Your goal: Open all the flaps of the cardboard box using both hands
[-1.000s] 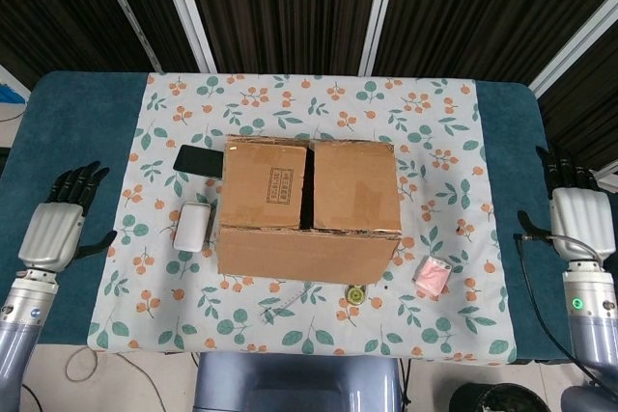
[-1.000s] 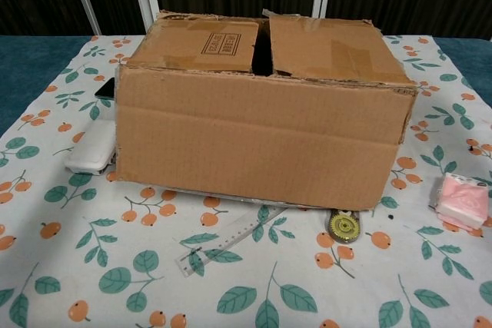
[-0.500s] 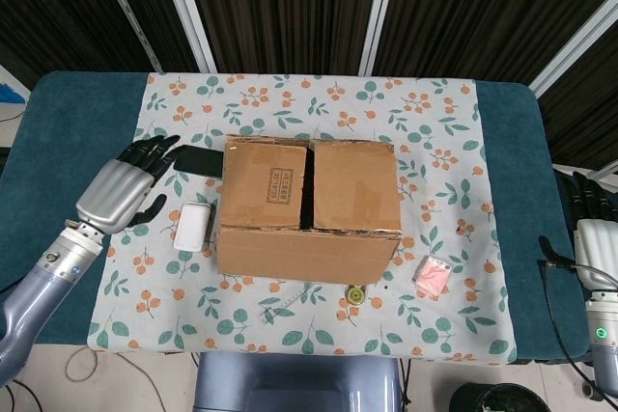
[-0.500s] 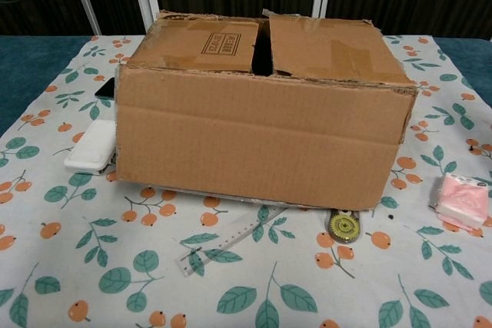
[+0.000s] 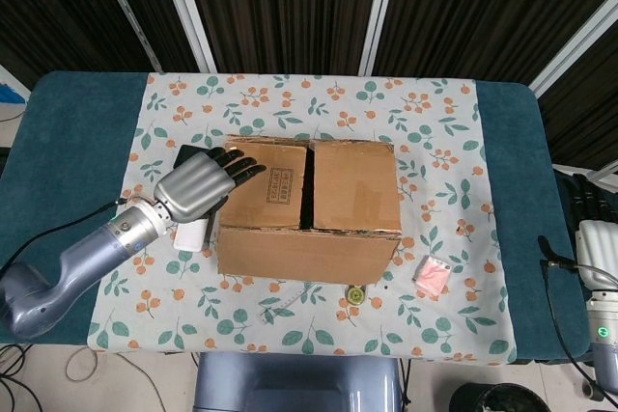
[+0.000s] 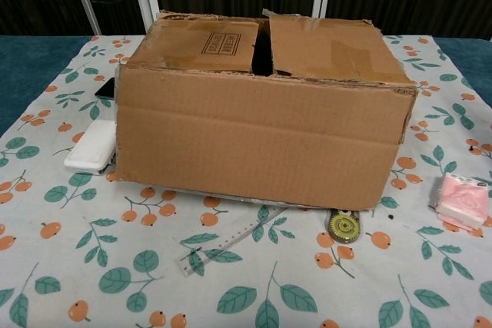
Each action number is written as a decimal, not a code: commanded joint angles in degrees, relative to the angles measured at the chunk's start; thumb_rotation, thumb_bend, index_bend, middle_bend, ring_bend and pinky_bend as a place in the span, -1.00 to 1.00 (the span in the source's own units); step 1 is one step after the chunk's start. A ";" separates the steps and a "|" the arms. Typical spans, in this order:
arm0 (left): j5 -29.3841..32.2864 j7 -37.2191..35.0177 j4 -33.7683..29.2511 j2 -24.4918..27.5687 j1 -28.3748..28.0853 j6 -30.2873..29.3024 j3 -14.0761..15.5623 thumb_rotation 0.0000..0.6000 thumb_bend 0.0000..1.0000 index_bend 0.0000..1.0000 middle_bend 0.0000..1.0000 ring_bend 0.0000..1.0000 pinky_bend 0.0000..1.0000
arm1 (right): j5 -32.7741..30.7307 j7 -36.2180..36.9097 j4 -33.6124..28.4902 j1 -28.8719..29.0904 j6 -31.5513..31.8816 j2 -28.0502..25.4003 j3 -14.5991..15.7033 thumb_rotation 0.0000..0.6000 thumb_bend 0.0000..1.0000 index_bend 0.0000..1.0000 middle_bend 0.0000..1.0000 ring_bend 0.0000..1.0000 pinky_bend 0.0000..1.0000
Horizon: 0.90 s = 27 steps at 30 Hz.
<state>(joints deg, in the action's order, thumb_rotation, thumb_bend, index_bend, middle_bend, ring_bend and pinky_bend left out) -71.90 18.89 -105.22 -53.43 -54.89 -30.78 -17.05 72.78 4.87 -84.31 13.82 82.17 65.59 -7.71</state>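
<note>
The cardboard box [image 5: 307,207] sits mid-table, flaps closed. Your left robot hand [image 5: 196,185] hovers empty, fingers spread, at its left edge. Stiff, light flaps: hook the centre seam.

Silver-shelled left hand [image 5: 198,186] w/ black fingers on grey-blue arm; right hand [image 5: 591,231] same, black cable.

The cardboard box [image 6: 261,124] is seen on the floral cloth [image 6: 46,266], its two top flaps [image 6: 307,44] lowered with a gap between; a ruler [image 6: 227,247] lies near its front; a white case [image 6: 92,147] sits beside its left wall.
</note>
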 commanded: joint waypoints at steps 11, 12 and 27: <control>9.42 5.34 7.69 -7.59 -12.95 7.02 4.13 1.00 0.24 -0.79 -0.64 -0.71 -0.49 | -0.09 1.19 0.37 -0.63 -1.63 0.35 -1.25 1.00 -0.23 -1.00 -1.00 -1.00 -0.63; 10.07 5.58 7.98 -7.98 -13.66 7.19 4.58 1.00 0.24 -0.79 -0.64 -0.71 -0.49 | -0.05 1.25 0.40 -0.64 -1.80 0.41 -1.30 1.00 -0.23 -1.00 -1.00 -1.00 -0.63; 15.34 7.92 11.21 -12.95 -21.36 5.56 8.64 1.00 0.24 -0.81 -0.67 -0.72 -0.49 | -0.32 2.37 0.54 -1.23 -3.12 0.56 -2.38 1.00 -0.21 -1.00 -1.00 -1.00 -0.63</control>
<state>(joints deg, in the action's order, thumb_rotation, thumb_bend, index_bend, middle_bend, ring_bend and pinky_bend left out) -56.74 26.58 -94.19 -66.03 -75.81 -25.02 -8.71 72.46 7.23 -83.78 12.60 79.05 66.14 -10.08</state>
